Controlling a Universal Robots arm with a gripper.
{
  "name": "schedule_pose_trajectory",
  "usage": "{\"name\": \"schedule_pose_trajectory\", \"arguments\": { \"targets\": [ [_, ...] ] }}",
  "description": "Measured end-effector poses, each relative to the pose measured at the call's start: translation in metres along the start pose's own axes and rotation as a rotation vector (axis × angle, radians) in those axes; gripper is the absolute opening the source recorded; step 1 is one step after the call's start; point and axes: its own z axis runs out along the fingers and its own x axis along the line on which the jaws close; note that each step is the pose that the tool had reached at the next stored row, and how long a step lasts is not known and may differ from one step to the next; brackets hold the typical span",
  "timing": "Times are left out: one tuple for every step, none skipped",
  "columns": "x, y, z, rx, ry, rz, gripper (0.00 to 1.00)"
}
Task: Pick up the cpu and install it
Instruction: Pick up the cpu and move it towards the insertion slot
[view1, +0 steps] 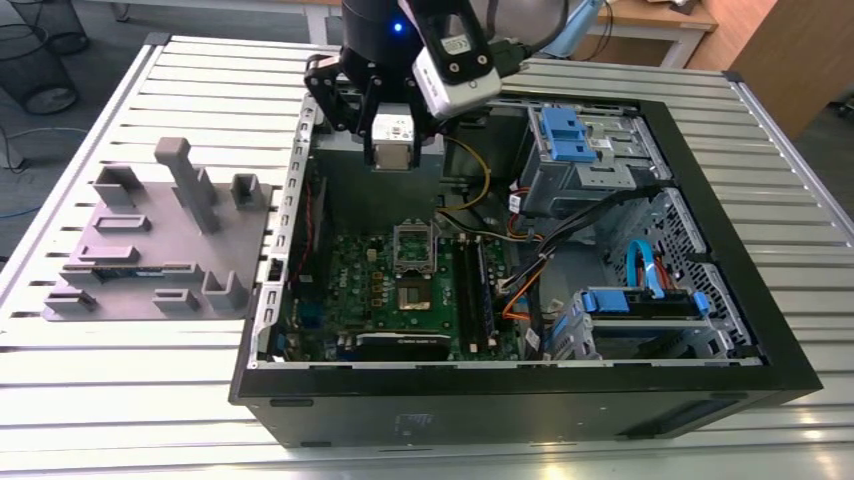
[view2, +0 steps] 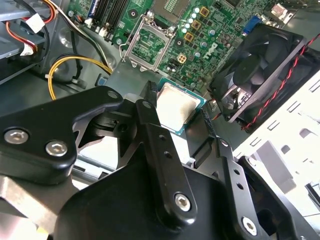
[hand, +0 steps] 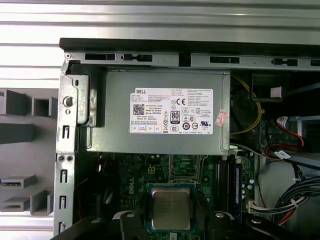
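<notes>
Locate the slatted table (view1: 107, 400). It carries the open computer case (view1: 534, 400), with a grey holder block (view1: 147, 250) beside it on the exterior view's left. Inside the case, note the power supply (hand: 155, 110), the motherboard (view1: 354, 270) and its socket (view1: 416, 295). The gripper (view1: 396, 150) hangs over the power-supply end, its fingers (view2: 155, 140) clamped on the cpu (view2: 177, 107), above the board and apart from the socket.

In the exterior view the table (view1: 134, 400) is evenly, brightly lit at lower left, while the case (view1: 534, 400) interior is shadowed. Soft glare is carried by the cpu (view2: 176, 107) in the second wrist view.
</notes>
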Motion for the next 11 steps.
{"name": "schedule_pose_trajectory", "arguments": {
  "targets": [
    [0.0000,0.0000,0.0013,0.0000,0.0000,0.000,0.47],
    [0.0000,-0.0001,0.0028,0.0000,0.0000,0.000,0.47],
    [0.0000,-0.0001,0.0030,0.0000,0.0000,0.000,0.47],
    [0.0000,-0.0001,0.0032,0.0000,0.0000,0.000,0.47],
    [0.0000,-0.0001,0.0034,-0.0001,-0.0001,0.000,0.47],
    [0.0000,-0.0001,0.0037,-0.0001,-0.0001,0.000,0.47],
    [0.0000,-0.0002,0.0040,-0.0001,-0.0001,0.000,0.47],
    [0.0000,-0.0002,0.0043,0.0000,0.0000,0.000,0.47],
    [0.0000,-0.0002,0.0046,-0.0001,0.0001,0.000,0.47],
    [0.0000,-0.0002,0.0049,-0.0001,0.0002,0.000,0.47],
    [0.0000,-0.0002,0.0052,0.0000,0.0003,0.000,0.47]
  ]
}}
